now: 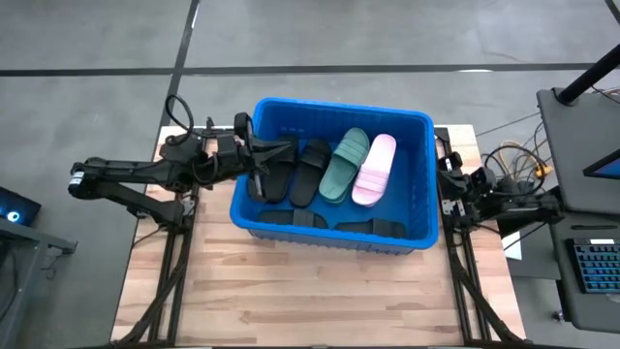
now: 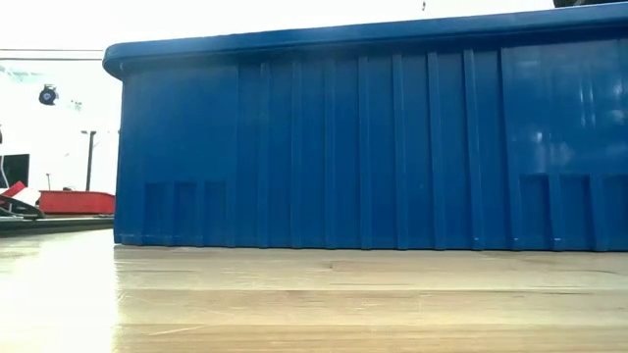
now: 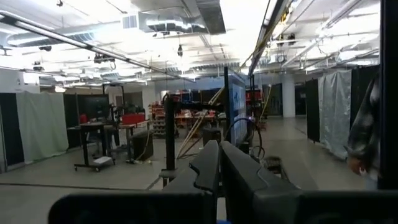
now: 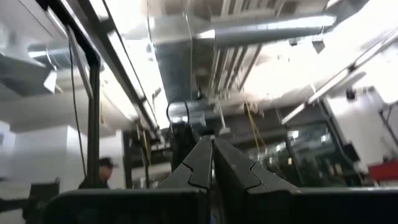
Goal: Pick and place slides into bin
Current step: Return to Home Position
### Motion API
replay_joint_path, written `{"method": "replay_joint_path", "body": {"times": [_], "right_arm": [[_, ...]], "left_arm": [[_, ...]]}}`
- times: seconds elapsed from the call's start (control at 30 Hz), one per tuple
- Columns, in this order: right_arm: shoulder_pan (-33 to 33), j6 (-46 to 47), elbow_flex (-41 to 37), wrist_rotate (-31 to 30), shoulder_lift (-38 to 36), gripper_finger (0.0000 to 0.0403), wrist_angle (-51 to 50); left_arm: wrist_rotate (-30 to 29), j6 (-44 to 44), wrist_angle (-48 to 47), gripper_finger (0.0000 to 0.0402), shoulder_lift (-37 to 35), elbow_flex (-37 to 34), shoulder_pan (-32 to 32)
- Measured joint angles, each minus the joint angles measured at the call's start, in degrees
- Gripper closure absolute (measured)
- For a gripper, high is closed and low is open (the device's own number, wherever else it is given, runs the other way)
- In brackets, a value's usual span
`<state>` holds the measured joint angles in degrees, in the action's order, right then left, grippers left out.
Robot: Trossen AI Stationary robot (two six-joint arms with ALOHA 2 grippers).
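Slides (image 1: 344,165) seem all binned, so left claw (image 3: 219,149) over the bin (image 1: 407,237) rim and parked right claw (image 4: 211,143) are pinched together, empty.

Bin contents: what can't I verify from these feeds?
Low view: the bin wall fills the frame, hiding every slide and both arms.
High view: the left gripper overhangs the bin's left side, covering whatever lies beneath; the black slides along the lower wall merge in shadow, no sure count.
Wrist views: both face the room, the right gripper parked right of the bin; neither shows the bin.
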<state>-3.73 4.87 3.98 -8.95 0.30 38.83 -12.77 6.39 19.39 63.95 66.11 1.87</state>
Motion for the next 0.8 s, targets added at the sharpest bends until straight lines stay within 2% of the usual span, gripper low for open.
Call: {"method": "replay_joint_path", "body": {"times": [0.07,0.27,0.37,0.47,0.57,0.67,0.8], "right_arm": [[0.0,-1.9,-3.0,-0.1,-0.1,0.0394,5.4],[0.0,-7.6,-3.3,-0.2,-0.3,0.0394,5.5],[0.0,-9.5,-3.3,-1.3,-0.3,0.0394,5.2],[0.0,-9.9,-3.3,-4.4,-0.2,0.0394,4.5],[0.0,-9.8,-3.3,-6.3,0.2,0.0394,4.5],[0.0,-9.3,-3.3,-5.7,1.0,0.0394,2.6],[0.0,-8.4,-3.4,-5.3,2.0,0.0394,-0.6]], "left_arm": [[0.0,0.0,-2.3,0.0402,-0.4,0.0,0.0],[2.7,-4.3,-12.9,0.0401,-4.5,0.0,-0.2],[8.1,-4.3,-16.8,0.0401,-6.4,-0.2,-1.2],[14.4,-5.4,-16.1,0.0401,-7.7,-2.2,-3.8],[18.3,-13.8,-16.6,0.0401,-9.5,-6.1,-8.8],[18.1,-14.8,-21.0,0.0401,-13.2,-11.2,-11.5],[15.3,-11.7,-20.6,0.0401,-19.4,-17.7,-11.4]]}}
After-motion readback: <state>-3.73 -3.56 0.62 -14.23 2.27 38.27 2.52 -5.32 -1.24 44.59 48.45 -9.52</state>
